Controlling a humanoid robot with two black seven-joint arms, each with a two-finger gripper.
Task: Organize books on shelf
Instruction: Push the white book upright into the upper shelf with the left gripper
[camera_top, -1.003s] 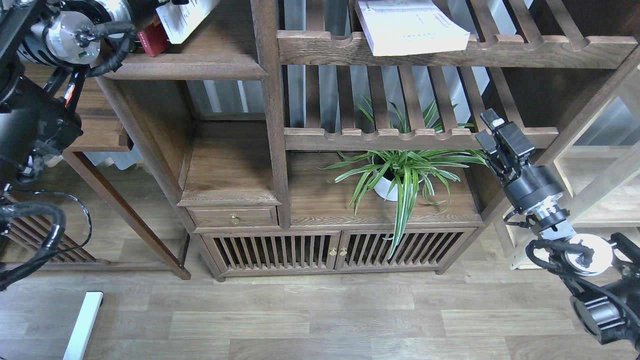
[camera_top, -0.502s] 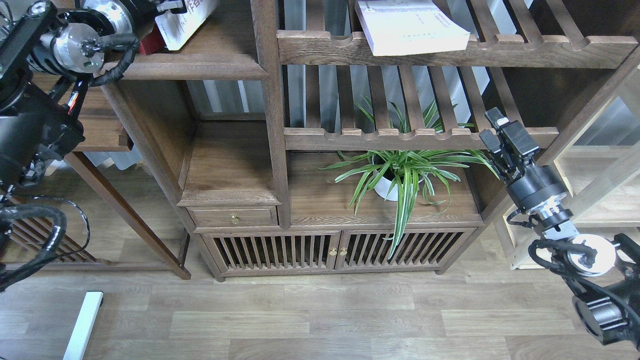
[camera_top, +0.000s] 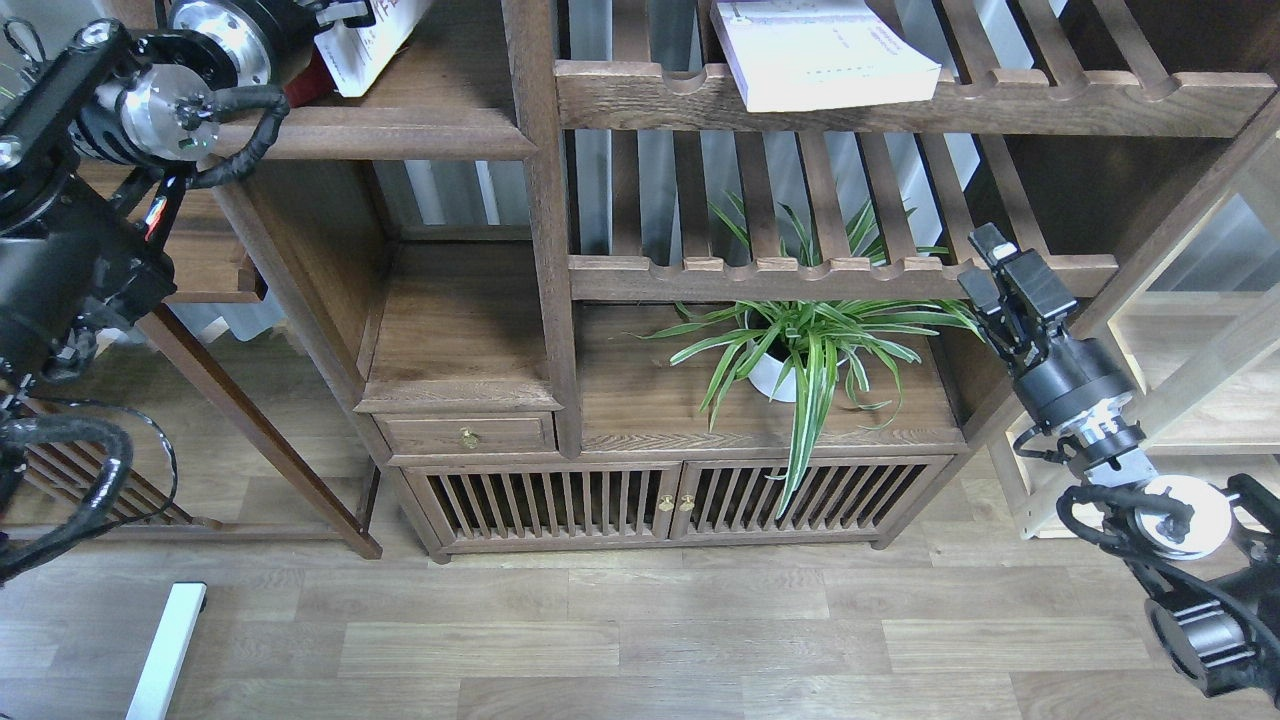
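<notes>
Our left claw (camera_top: 335, 12) is at the top edge by the white book (camera_top: 365, 40) on the solid shelf (camera_top: 385, 132); can't tell its state. Red book (camera_top: 297, 92) sits beside it. Right claw (camera_top: 1000, 268) is empty, fingers close together, near the plant (camera_top: 800, 345). Pale book (camera_top: 820, 50) lies on the slatted rack (camera_top: 900, 100).

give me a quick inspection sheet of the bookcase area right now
surface: solid walnut shelf at upper left, bare along its front edge
job's things: white book with red characters tilted on that shelf, a dark red book just behind it; pale lavender-white book lies flat on the slatted rack, not on the shelf
clutter: potted spider plant on the cabinet top
grippers: left gripper is cut off at the top edge by the white book, state not readable; right gripper hangs free near the lower rack, holding nothing
cables: black cable loops on the left arm
surroundings: wood plank floor
</notes>
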